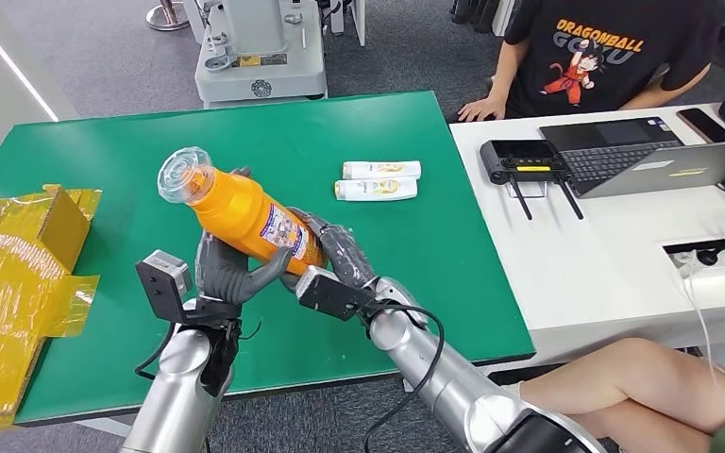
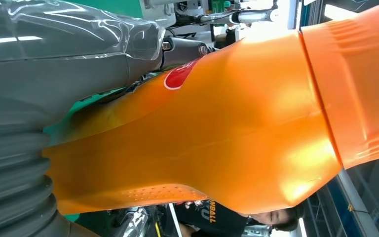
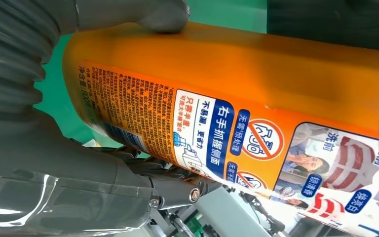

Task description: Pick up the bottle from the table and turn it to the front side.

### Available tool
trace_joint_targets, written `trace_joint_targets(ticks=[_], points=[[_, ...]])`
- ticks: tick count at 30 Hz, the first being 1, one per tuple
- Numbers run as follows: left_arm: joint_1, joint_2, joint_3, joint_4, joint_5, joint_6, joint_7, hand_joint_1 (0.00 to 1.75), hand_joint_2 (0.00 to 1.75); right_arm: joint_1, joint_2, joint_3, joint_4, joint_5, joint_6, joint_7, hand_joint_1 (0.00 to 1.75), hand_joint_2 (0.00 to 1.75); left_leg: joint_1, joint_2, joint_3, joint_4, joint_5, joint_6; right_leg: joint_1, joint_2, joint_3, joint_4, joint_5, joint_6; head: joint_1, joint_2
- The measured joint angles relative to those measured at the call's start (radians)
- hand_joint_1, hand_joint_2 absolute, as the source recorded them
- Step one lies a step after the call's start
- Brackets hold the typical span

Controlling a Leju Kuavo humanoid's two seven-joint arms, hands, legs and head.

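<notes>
1. Orange bottle (image 1: 245, 215) — held above the green table (image 1: 104, 160), clear of its surface, tilted with the clear cap (image 1: 184, 176) up and toward the far left, base down toward the robot.
2. Left hand (image 1: 231, 269) — closed around the bottle's middle from below; in the left wrist view a grey finger knuckle lies against the orange body (image 2: 217, 128) next to a red oval mark.
3. Right hand (image 1: 335, 253) — closed on the bottle's lower end, just beside the left hand; in the right wrist view a grey thumb (image 3: 148, 15) presses on the orange side (image 3: 237, 64) and darker fingers wrap underneath.
4. Label — the printed panel with small text and pictograms (image 3: 217, 133) faces the right wrist camera; in the head view it shows on the bottle's lower part.
5. Two white tubes (image 1: 378, 180) lie side by side on the table beyond the bottle, well apart from it.
6. Yellow wrapped box (image 1: 19, 274) sits at the table's left end.
7. White desk (image 1: 604, 255) to the right carries a laptop (image 1: 651, 160) and a black device (image 1: 527, 160); a person in a black T-shirt (image 1: 604, 52) sits behind it.
</notes>
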Motion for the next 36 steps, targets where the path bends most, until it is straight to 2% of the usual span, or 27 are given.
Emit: trace_joint_targets(ticks=[6,9,10,13,14,32,33,36], points=[[0.001,-0.002,0.0,0.01,-0.002,0.002,0.003,0.0,1.75,0.007,0.008,-0.012,0.016,0.006,0.009,0.003,1.75,1.75,0.0,0.0,0.0,0.0,0.0,0.0,0.0,0.0,0.0,0.0,0.0,0.0,0.0,0.0],[0.001,-0.005,0.0,0.018,-0.003,0.002,0.005,0.1,1.75,0.019,0.01,-0.019,0.021,0.015,0.012,0.003,1.75,1.75,0.0,0.0,0.0,0.0,0.0,0.0,0.0,0.0,0.0,0.0,0.0,0.0,0.0,0.0],[0.001,-0.006,0.0,0.02,-0.003,0.003,0.005,0.45,1.75,0.022,0.011,-0.021,0.023,0.017,0.014,0.004,1.75,1.75,0.0,0.0,0.0,0.0,0.0,0.0,0.0,0.0,0.0,0.0,0.0,0.0,0.0,0.0],[0.001,-0.008,0.0,0.025,-0.003,0.005,0.006,1.63,1.75,0.029,0.013,-0.027,0.027,0.02,0.021,0.003,1.75,1.75,0.0,0.0,0.0,0.0,0.0,0.0,0.0,0.0,0.0,0.0,0.0,0.0,0.0,0.0],[0.001,-0.008,0.0,0.025,-0.003,0.006,0.006,1.72,1.75,0.03,0.014,-0.029,0.028,0.021,0.025,0.003,1.75,1.75,0.0,0.0,0.0,0.0,0.0,0.0,0.0,0.0,0.0,0.0,0.0,0.0,0.0,0.0],[0.002,-0.008,0.0,0.04,0.021,0.068,0.003,1.75,1.75,0.031,0.027,-0.05,0.053,0.035,0.065,-0.013,1.75,1.75,0.0,0.0,0.0,0.0,0.0,0.0,0.0,0.0,0.0,0.0,0.0,0.0,0.0,0.0],[0.002,-0.008,0.0,0.04,0.021,0.069,0.003,1.75,1.75,0.031,0.027,-0.051,0.053,0.036,0.064,-0.013,1.63,1.75,0.0,0.0,0.0,0.0,0.0,0.0,0.0,0.0,0.0,0.0,0.0,0.0,0.0,0.0],[0.003,-0.007,0.0,0.04,0.021,0.072,0.002,1.75,1.75,0.031,0.029,-0.054,0.055,0.04,0.058,-0.014,0.32,1.75,0.0,0.0,0.0,0.0,0.0,0.0,0.0,0.0,0.0,0.0,0.0,0.0,0.0,0.0]])
